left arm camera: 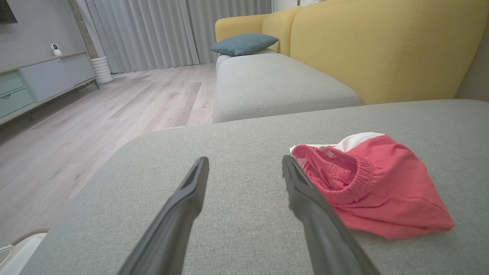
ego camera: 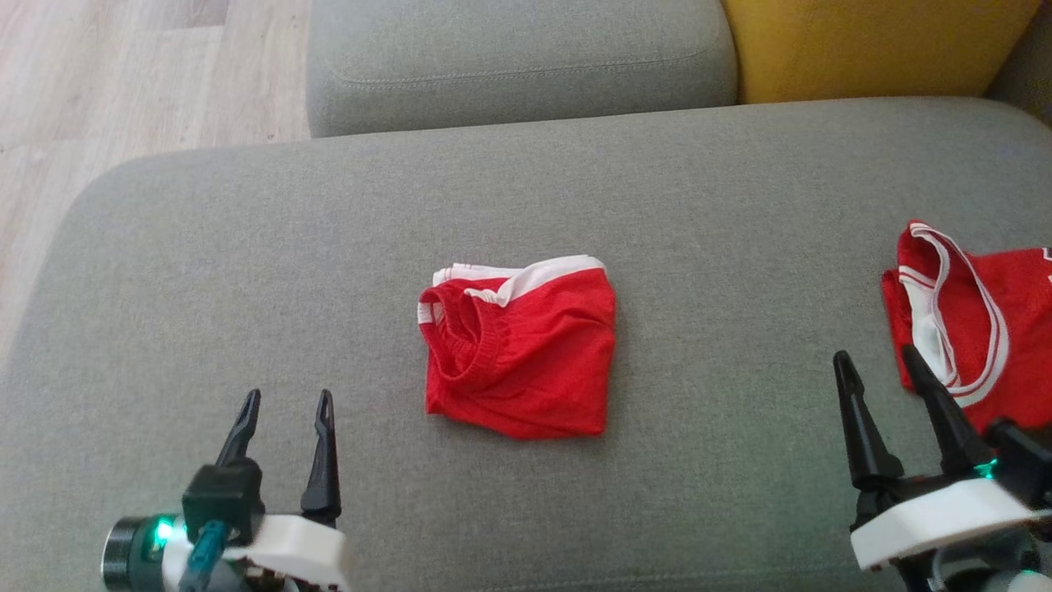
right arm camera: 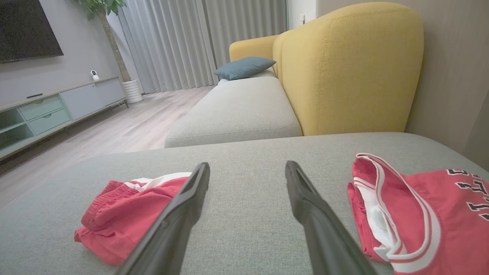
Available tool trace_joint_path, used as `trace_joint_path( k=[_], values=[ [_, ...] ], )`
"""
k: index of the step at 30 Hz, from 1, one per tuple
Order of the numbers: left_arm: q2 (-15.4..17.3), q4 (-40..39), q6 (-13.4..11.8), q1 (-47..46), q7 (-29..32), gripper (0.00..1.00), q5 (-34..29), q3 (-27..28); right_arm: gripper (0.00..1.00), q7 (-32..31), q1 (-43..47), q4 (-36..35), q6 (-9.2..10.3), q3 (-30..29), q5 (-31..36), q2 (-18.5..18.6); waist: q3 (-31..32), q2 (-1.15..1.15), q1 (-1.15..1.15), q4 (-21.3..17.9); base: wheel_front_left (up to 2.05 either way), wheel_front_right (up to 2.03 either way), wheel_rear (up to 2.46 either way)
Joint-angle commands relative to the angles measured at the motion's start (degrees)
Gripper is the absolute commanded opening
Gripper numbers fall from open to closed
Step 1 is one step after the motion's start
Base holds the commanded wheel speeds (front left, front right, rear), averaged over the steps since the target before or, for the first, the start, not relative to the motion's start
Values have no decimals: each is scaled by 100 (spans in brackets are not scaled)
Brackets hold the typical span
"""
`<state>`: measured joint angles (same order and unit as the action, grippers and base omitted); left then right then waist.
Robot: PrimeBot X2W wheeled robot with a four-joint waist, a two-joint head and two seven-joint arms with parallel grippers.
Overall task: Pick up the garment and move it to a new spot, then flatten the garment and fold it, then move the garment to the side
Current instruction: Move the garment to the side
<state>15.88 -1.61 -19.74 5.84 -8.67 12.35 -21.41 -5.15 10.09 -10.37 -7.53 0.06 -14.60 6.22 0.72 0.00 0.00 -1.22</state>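
Folded shorts (ego camera: 519, 353) lie on the sofa (ego camera: 246, 247), probably awaiting the move aside. Left gripper (ego camera: 288, 396) and right gripper (ego camera: 874, 353) flank them, wide and empty.

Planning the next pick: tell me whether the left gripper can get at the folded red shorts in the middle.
Probably yes. The left gripper is open beside the red shorts, with only bare grey cushion between them.

The red garment (ego camera: 519, 362) is soft matt knit cloth with a gathered elastic waistband, the sofa seat (ego camera: 246, 247) coarse grey woven fabric, the backrest (ego camera: 863, 41) finer yellow cloth, the floor (ego camera: 123, 66) pale wood grain with a faint sheen, the fingers (left arm camera: 183, 206) dark matt plastic.
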Motion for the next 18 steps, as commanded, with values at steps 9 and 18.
trace_joint_path(
  k=[9, 18],
  values=[
    [93, -177, -14, -442, -76, 100, 18, 137, 100, -52, -177, -201, 4, 20, 2, 74, -121, 0, 0, 126, 0, 0, 0],
    [-87, -158, 114, -1159, -305, 100, -103, -31, 100, -197, -780, 588, 4, 247, -171, 220, -674, 0, 0, 720, 0, 0, 0]
  ],
)
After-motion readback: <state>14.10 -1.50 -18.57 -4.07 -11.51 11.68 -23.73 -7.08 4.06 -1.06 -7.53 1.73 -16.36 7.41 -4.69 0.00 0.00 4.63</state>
